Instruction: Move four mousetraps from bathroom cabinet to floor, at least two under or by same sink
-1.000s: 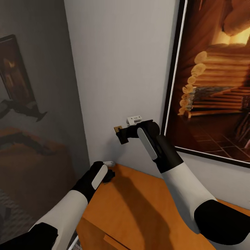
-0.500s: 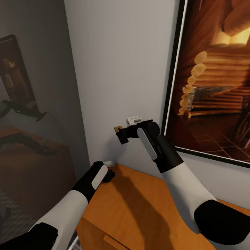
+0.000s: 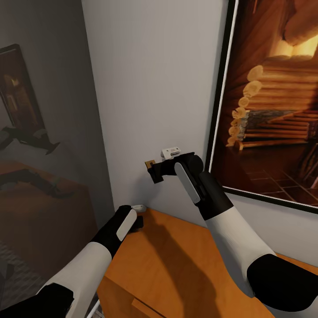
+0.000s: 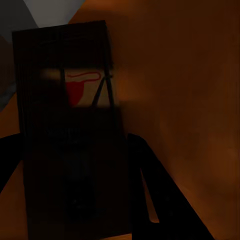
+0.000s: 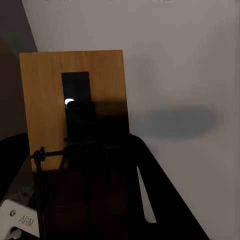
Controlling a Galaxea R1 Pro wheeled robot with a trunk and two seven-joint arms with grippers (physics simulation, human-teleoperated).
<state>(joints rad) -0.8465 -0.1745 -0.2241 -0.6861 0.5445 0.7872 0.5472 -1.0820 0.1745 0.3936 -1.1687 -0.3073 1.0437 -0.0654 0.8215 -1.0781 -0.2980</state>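
I count two mousetraps, one in each gripper. The first mousetrap [image 5: 75, 125] sits clamped between the fingers of my right gripper [image 3: 155, 170], held up in the air close to the white wall [image 3: 154, 88]. The second mousetrap [image 4: 70, 130] is pinched by my left gripper [image 3: 138, 222], low at the corner of the one orange cabinet [image 3: 176, 265]. One framed picture [image 3: 274, 97] hangs at my right.
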